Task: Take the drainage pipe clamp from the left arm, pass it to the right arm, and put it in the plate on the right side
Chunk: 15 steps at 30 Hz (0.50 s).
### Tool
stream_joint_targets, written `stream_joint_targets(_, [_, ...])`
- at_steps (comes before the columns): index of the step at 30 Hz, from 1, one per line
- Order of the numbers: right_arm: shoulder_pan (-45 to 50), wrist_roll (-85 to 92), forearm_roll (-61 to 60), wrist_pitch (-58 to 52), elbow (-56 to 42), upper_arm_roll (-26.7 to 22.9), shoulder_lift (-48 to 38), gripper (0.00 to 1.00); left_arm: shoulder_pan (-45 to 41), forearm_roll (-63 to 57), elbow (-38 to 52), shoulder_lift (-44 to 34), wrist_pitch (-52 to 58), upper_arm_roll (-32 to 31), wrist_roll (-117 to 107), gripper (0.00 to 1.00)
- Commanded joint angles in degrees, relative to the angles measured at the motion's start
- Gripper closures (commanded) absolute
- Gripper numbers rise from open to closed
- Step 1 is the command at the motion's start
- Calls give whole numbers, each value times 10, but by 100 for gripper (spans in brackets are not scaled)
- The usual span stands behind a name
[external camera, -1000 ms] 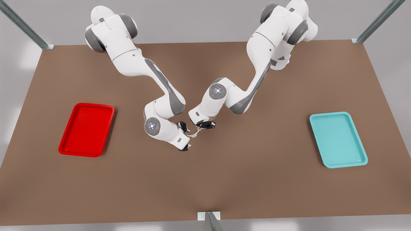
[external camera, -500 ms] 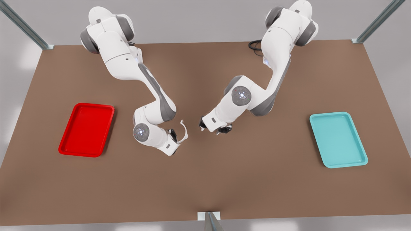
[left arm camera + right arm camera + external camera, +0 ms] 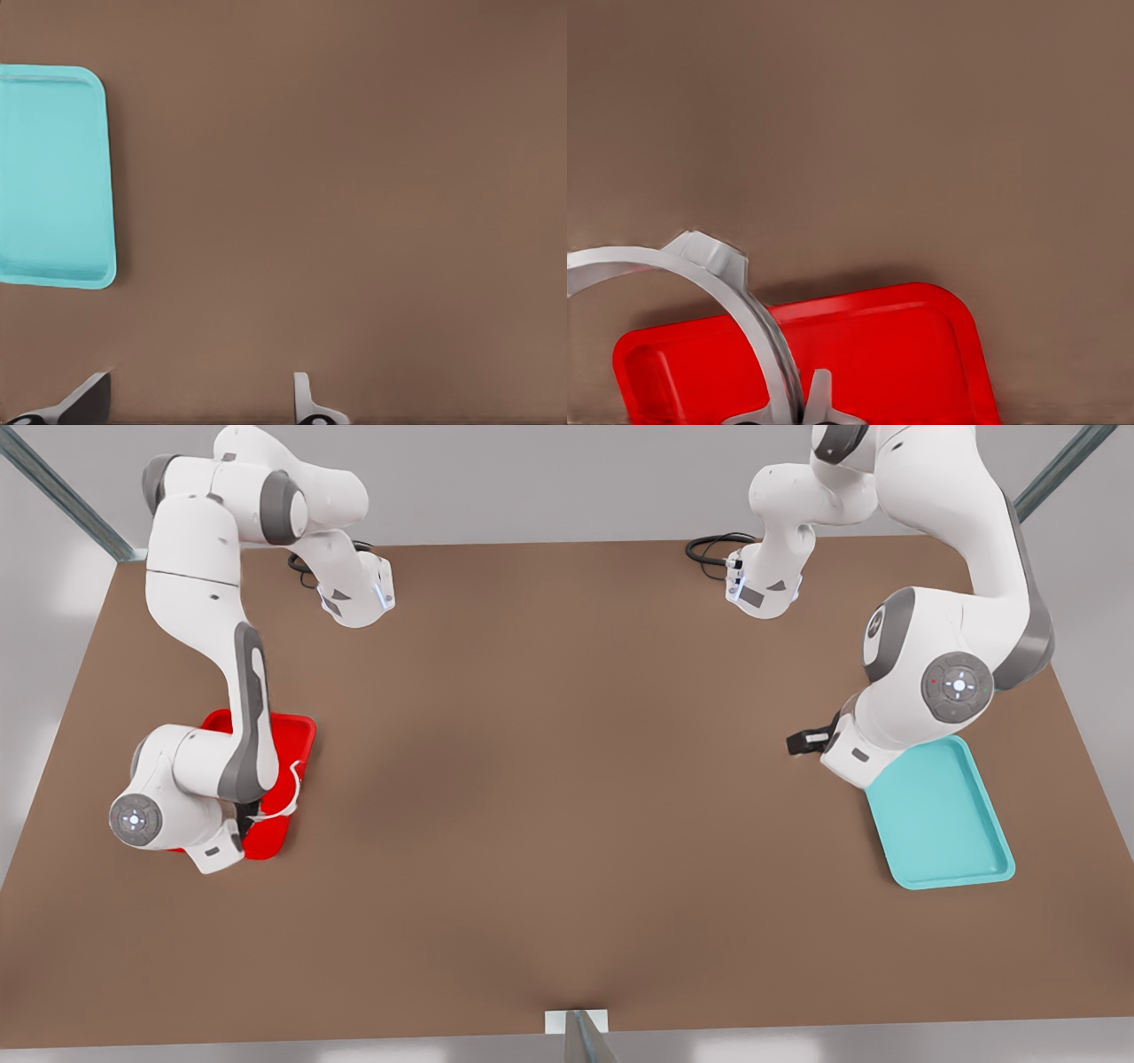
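Observation:
The drainage pipe clamp [image 3: 285, 790], a thin white half-ring, hangs over the near end of the red plate [image 3: 299, 731] at the front view's left. My right gripper [image 3: 249, 817] is shut on it. In the right wrist view the clamp [image 3: 735, 292] curves away from the gripper [image 3: 799, 405], with the plate [image 3: 904, 354] just beneath. My left gripper [image 3: 800, 741] hovers by the teal tray's far corner at the front view's right. Its fingers [image 3: 89, 396] are spread wide with nothing between them, so this gripper [image 3: 195, 398] is open.
The teal tray [image 3: 939, 824] lies at the front view's right, and shows in the left wrist view as the teal tray [image 3: 53, 177]. Black cables [image 3: 709, 549] sit by the far arm base. A metal post [image 3: 576, 1035] stands at the table's near edge.
The arms have drawn apart from the table's middle. The right arm swung to the red plate carrying the clamp. The left arm, no longer on the clamp, pulled back to the teal tray.

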<state>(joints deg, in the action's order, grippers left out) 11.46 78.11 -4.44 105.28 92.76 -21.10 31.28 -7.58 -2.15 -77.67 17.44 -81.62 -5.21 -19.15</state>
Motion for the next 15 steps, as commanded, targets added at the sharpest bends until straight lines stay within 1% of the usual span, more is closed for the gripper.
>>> stream_joint_targets(1, [-19, 39, 52, 18, 9, -1, 3, 79, 0, -7, 1, -1, 41, -1, 40, 0])
stream_joint_targets(6, [-74, 79, 67, 127, 62, 0, 8, 79, 0, -5, 1, -1, 45, -1, 43, 0])
stream_joint_targets(9, [-82, 78, 66, 149, 79, 0, 12, 79, 1, -5, 1, -1, 46, -1, 43, 0])
stream_joint_targets(10, [-86, 78, 58, 151, 88, 0, 14, 6, 1, -5, 1, -1, 45, -1, 43, 0])
stream_joint_targets(11, [-92, 78, 55, 154, 89, 1, 14, 0, 1, -5, 1, -1, 45, -1, 43, 0])
stream_joint_targets(15, [-94, 78, 50, 153, 92, 2, 13, 0, 1, -6, 1, -2, 45, -1, 43, 0])
